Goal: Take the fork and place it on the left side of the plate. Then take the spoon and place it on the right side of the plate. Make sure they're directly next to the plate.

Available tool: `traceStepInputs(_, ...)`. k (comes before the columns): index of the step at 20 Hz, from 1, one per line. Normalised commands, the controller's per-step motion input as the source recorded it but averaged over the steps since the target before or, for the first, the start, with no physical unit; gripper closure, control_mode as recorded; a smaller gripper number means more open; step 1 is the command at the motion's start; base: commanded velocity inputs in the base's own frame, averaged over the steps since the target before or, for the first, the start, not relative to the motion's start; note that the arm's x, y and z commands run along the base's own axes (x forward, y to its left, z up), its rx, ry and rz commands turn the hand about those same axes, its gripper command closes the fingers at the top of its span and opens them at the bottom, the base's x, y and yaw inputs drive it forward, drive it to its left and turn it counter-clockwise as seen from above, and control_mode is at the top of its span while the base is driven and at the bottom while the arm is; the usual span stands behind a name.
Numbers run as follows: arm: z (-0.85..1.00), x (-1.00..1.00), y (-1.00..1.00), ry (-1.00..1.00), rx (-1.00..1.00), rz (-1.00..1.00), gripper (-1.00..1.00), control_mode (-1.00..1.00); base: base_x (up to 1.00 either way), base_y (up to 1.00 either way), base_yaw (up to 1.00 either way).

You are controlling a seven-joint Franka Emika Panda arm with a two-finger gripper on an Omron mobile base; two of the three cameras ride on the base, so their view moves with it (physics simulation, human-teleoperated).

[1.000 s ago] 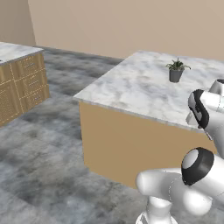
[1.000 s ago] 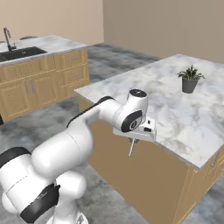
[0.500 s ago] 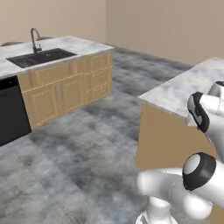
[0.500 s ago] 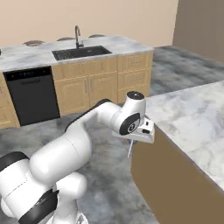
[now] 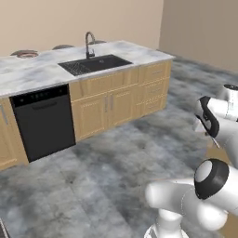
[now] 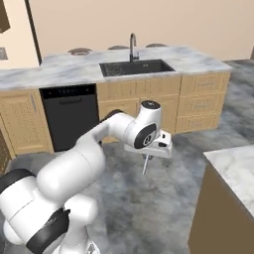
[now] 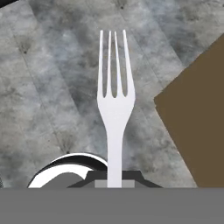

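Observation:
My gripper (image 6: 148,154) is shut on the fork (image 6: 145,164), a slim pale utensil that hangs tines down over the grey floor. In the hand view the fork (image 7: 114,100) rises straight up from the gripper (image 7: 114,180), its handle pinched between the jaws and its tines over the floor tiles. The plate and the spoon are out of view.
A long wooden counter with a marble top carries a black sink (image 6: 136,67) and a faucet (image 5: 88,42), with a black dishwasher (image 5: 44,121) beneath. The corner of a marble-topped island (image 6: 233,168) stands close on my right. Open stone floor (image 5: 116,158) lies between them.
The whole picture has swung from the island with the potted plant to the sink counter, so the base has moved. The fork stays held in the same pose.

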Motion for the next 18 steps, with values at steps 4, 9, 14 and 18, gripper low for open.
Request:
traceStepInputs(4, 0.0, 0.0, 0.0, 0.0, 0.0, 0.0, 1.0, 1.0, 1.0, 0.13, 0.02)
traceStepInputs(9, 0.0, 0.0, 0.0, 0.0, 0.0, 0.0, 1.0, 1.0, 1.0, 0.01, -0.1)
traceStepInputs(14, 0.0, 0.0, 0.0, 0.0, 0.0, 0.0, 1.0, 1.0, 1.0, 0.0, -0.26)
traceStepInputs(18, 0.0, 0.0, 0.0, 0.0, 0.0, 0.0, 1.0, 1.0, 1.0, 0.0, -0.34)
